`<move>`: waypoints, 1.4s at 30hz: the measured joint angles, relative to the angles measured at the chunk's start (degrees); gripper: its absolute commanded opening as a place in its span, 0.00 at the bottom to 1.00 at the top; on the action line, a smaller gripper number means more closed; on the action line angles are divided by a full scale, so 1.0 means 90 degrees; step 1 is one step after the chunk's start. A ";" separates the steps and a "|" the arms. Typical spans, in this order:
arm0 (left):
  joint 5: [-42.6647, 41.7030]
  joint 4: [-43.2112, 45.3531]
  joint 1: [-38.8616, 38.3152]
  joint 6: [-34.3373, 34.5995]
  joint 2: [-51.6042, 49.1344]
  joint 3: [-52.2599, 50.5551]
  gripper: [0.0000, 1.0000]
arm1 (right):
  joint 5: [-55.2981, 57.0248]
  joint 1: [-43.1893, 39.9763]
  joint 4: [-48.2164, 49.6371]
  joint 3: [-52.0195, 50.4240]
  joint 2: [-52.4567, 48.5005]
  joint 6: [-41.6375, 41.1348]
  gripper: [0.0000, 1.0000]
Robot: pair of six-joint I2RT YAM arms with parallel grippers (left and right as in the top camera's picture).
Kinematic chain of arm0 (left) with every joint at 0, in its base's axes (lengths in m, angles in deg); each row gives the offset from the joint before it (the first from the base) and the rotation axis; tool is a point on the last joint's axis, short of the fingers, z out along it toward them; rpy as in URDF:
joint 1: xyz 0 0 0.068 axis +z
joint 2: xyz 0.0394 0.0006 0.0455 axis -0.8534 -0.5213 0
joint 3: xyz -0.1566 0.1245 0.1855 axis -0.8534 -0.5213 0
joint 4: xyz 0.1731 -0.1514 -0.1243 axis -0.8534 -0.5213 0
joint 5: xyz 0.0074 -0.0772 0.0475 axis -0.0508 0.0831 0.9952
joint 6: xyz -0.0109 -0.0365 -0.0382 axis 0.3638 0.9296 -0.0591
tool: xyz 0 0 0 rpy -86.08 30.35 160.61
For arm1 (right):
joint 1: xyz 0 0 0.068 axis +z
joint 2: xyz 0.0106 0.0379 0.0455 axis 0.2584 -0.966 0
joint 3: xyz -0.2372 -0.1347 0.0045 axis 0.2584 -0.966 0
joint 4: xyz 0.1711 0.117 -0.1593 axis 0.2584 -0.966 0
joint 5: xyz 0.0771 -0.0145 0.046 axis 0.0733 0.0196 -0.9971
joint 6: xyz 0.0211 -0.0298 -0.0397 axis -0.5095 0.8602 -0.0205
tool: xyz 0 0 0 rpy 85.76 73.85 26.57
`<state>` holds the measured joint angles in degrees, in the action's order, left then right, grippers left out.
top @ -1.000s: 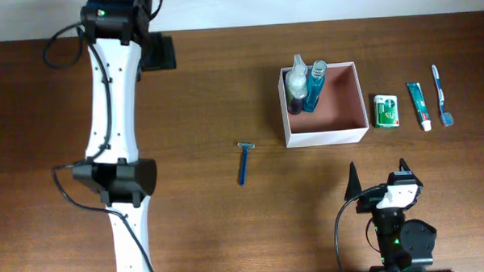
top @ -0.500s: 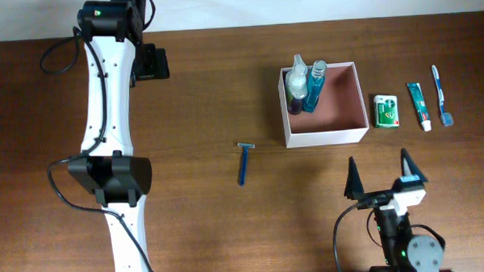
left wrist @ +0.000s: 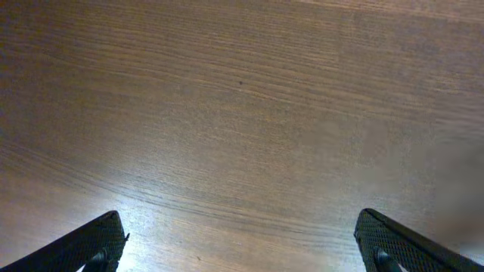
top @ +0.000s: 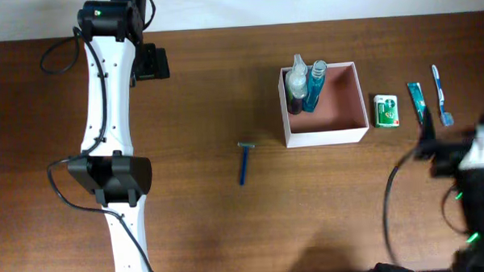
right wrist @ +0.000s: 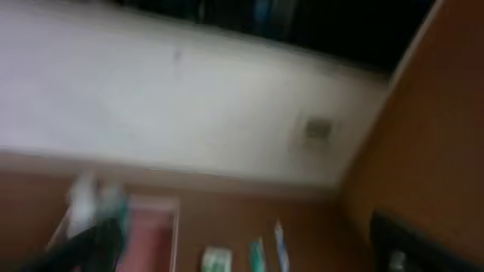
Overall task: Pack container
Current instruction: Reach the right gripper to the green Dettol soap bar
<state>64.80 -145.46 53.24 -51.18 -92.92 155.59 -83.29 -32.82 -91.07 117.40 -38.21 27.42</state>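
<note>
The container, a square white-walled box with a reddish-brown inside, stands right of centre. Two bottles stand in its far left corner. A blue razor lies on the table to its left. A green packet, a toothpaste tube and a toothbrush lie in a row to its right. My right gripper is motion-blurred near the toothpaste; its wrist view shows the fingers wide apart and empty, with the container and the packet ahead. My left gripper is open and empty over bare wood.
The left arm stretches along the table's left side from the front to the far edge. A white wall runs behind the table's far edge.
My right arm has swung from the front edge up and to the right, and is now blurred near the toothpaste. The left gripper shifted slightly a second ago, then held still.
</note>
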 measured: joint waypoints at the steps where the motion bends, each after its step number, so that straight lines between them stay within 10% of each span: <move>1: -0.0007 -0.0007 0.0002 -0.0002 0.0000 -0.0002 0.99 | -0.0083 -0.0126 -0.0311 0.0476 -0.0403 0.0119 0.99; 7: -0.0019 0.0002 0.0002 -0.0005 0.0000 -0.0007 0.99 | -0.0845 -0.0882 -0.4493 0.4660 -0.4209 0.0738 0.99; 12: -0.0019 -0.0005 0.0002 -0.0005 0.0000 -0.0010 0.99 | -0.0962 -0.0891 -0.5629 0.6494 -0.6008 0.0505 0.99; 42: -0.0022 -0.0005 0.0002 -0.0005 0.0000 -0.0010 0.99 | -0.0155 -0.0495 -0.5566 0.6671 -0.9292 -0.0364 0.99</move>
<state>64.61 -145.51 53.26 -51.22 -92.92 155.50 -84.69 -37.28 -141.17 177.44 -121.83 24.14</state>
